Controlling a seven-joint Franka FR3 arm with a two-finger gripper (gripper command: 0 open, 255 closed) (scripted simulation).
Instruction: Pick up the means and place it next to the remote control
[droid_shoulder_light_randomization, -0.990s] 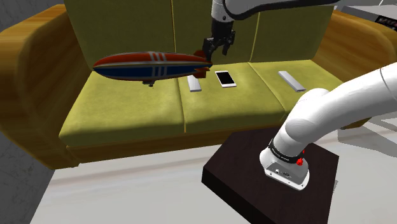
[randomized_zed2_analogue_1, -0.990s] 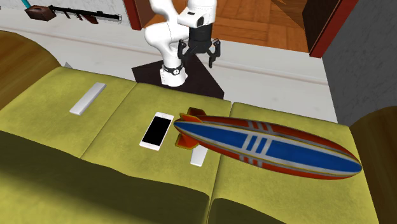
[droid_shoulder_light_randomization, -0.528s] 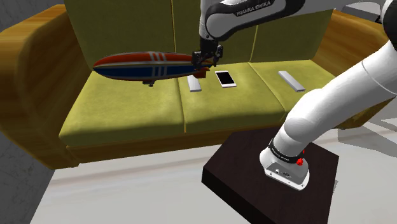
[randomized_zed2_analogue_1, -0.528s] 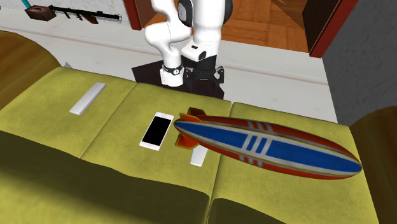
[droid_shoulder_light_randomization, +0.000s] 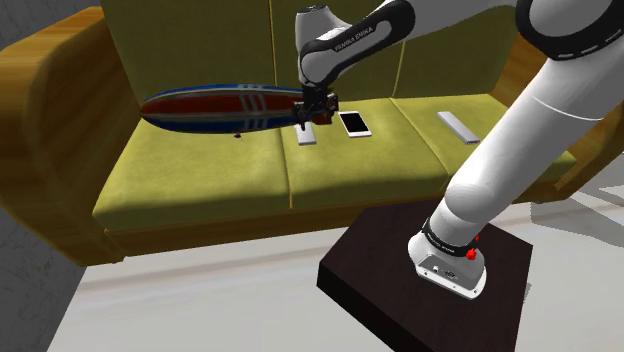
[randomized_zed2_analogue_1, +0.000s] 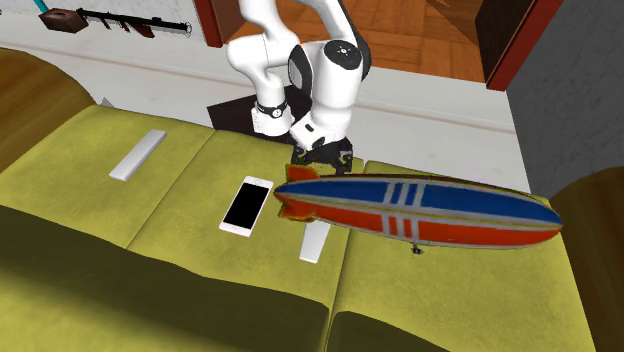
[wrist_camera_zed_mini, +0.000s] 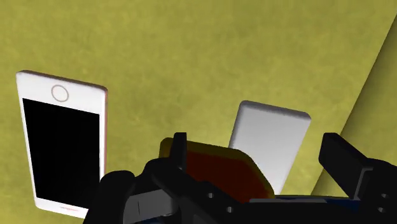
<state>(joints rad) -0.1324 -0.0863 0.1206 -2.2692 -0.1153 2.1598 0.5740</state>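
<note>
The means is a toy airship (droid_shoulder_light_randomization: 220, 108) (randomized_zed2_analogue_1: 420, 208), striped red, blue and white, lying along the olive sofa seat. My gripper (droid_shoulder_light_randomization: 312, 108) (randomized_zed2_analogue_1: 320, 162) is down at its tail end, open. In the wrist view the red and yellow tail (wrist_camera_zed_mini: 219, 172) sits between the spread fingers (wrist_camera_zed_mini: 343, 162) with a gap on one side, so it is not clasped. A flat grey remote control (droid_shoulder_light_randomization: 306, 133) (randomized_zed2_analogue_1: 314, 243) (wrist_camera_zed_mini: 270, 140) lies just beyond the tail. A second grey remote control (droid_shoulder_light_randomization: 458, 127) (randomized_zed2_analogue_1: 138, 155) rests on the cushion at the shoulder view's right.
A white phone with a black screen (droid_shoulder_light_randomization: 354, 123) (randomized_zed2_analogue_1: 246, 205) (wrist_camera_zed_mini: 63, 149) lies beside the nearer remote. The sofa (droid_shoulder_light_randomization: 250, 175) has tall back cushions and orange arms. My dark stand (droid_shoulder_light_randomization: 400, 300) is on the floor in front of it.
The gripper came down from above the sofa to the airship's tail. The airship rolled about its long axis and swung slightly, showing different stripes.
</note>
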